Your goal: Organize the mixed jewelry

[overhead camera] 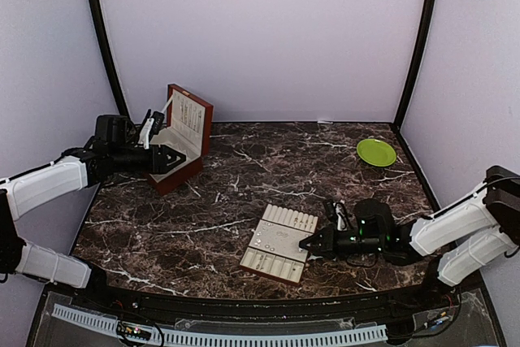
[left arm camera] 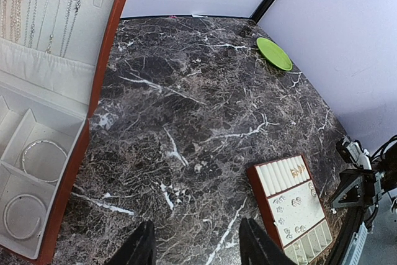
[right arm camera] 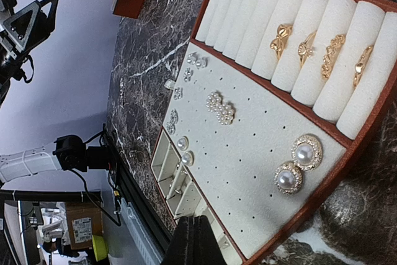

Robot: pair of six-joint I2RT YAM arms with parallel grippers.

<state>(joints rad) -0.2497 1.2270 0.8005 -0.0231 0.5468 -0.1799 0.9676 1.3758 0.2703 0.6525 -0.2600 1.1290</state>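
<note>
1. Right claw (right arm camera: 193, 228) sits closest to its wrist camera, its dark fingers pressed together with nothing visible between them. Its tip is at the right edge of the tray.
2. Mixed jewelry (right arm camera: 220, 108) lies on the cream tray (right arm camera: 248, 153), near the front of the bench and right of centre.
3. Two gold-rimmed pearl studs (right arm camera: 298, 162) sit side by side on the perforated pad. A small pearl cluster is further along it, and tiny sparkly studs (right arm camera: 192, 60) lie toward the far corner.
4. Four gold rings (right arm camera: 322, 51) are tucked between the padded rolls beside the pad.
5. Small open compartments (right arm camera: 177, 178) line the other side of the pad; their contents are too small to tell.
6. Left claw (left arm camera: 195, 243) hangs above the bench with its fingers apart and holding nothing, just beside the wooden box (overhead camera: 185, 140).
7. That box stands open at the back left. Necklaces (left arm camera: 37, 10) hang in its lid and two bangles (left arm camera: 43, 156) lie in its compartments.
8. A green plate (overhead camera: 376, 152) rests at the back right of the dark marble bench (overhead camera: 244, 184), well apart from the tray.
</note>
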